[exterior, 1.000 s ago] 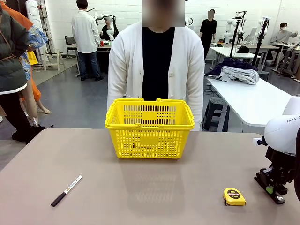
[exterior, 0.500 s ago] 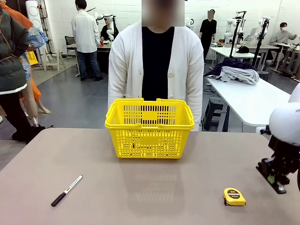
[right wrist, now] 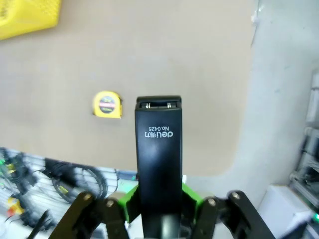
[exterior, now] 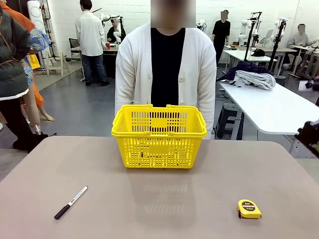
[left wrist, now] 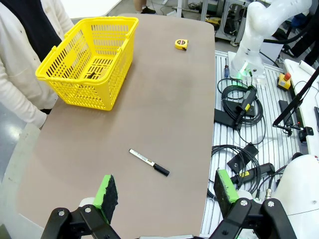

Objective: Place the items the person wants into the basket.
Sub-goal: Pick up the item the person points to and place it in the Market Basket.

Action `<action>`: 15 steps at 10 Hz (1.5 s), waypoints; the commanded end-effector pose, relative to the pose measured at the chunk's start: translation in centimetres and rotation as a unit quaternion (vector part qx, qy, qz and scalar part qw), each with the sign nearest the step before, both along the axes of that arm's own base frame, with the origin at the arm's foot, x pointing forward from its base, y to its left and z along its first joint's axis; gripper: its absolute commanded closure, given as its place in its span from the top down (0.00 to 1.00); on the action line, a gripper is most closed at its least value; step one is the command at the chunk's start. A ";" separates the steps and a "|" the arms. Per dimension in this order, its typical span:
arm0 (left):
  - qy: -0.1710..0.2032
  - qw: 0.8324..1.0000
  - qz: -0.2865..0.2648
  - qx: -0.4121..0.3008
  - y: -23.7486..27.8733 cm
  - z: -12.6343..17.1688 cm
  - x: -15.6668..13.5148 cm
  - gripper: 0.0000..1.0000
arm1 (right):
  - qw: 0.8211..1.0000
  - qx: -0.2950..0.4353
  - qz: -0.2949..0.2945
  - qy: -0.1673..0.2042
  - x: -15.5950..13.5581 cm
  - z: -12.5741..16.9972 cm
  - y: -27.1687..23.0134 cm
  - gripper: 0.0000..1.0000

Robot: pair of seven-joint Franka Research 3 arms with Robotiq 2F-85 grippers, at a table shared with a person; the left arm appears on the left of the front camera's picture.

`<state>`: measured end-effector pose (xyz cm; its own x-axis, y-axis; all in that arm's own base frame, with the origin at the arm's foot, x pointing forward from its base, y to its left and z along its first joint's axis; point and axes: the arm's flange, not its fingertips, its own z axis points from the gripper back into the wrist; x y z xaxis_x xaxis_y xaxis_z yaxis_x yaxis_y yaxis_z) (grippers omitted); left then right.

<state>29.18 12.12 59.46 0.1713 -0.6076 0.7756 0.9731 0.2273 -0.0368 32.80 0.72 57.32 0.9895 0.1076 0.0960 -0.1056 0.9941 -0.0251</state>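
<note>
The yellow basket (exterior: 158,149) stands at the table's far middle, right in front of the person (exterior: 166,69) in a white cardigan. In the left wrist view a small dark thing lies on the floor of the basket (left wrist: 65,84); I cannot tell what it is. My right gripper (right wrist: 159,201) is shut on a black stapler (right wrist: 159,159), which sticks out forward between the green pads, high above the table's right part. A dark piece of the right arm (exterior: 311,134) shows at the front view's right edge. My left gripper (left wrist: 166,191) hangs open and empty over the table's near left edge.
A white marker with a black cap (exterior: 71,202) lies at the front left of the table. A yellow tape measure (exterior: 249,208) sits at the front right, left of the stapler in the right wrist view. Cables and the right arm's base (left wrist: 249,45) lie beyond the table edge.
The right arm has risen from table level beside the tape measure and swung up and right, almost out of the front view. Basket, marker and tape measure have not moved.
</note>
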 end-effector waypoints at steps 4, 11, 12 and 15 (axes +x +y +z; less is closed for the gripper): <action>-0.009 1.000 -0.007 -0.008 0.1 0.1 0.0 1.00 | 1.000 0.016 -0.014 -0.005 0.1 1.9 0.8 0.18; -0.009 1.000 -0.007 -0.008 0.1 0.1 0.0 1.00 | 1.000 0.008 -0.006 -0.006 0.0 1.8 0.3 0.18; -0.009 1.000 -0.007 -0.008 0.1 0.1 0.0 1.00 | 0.996 -0.002 0.083 -0.037 2.1 3.3 2.7 0.18; -0.009 1.000 -0.007 -0.008 0.1 0.1 0.0 1.00 | 0.966 -0.037 0.254 -0.021 9.8 6.4 14.1 0.18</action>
<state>29.14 12.13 59.48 0.1715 -0.6086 0.7748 0.9730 0.2278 -0.0364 38.88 12.83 62.15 0.8568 0.4935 0.1498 -0.4855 0.8697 -0.0885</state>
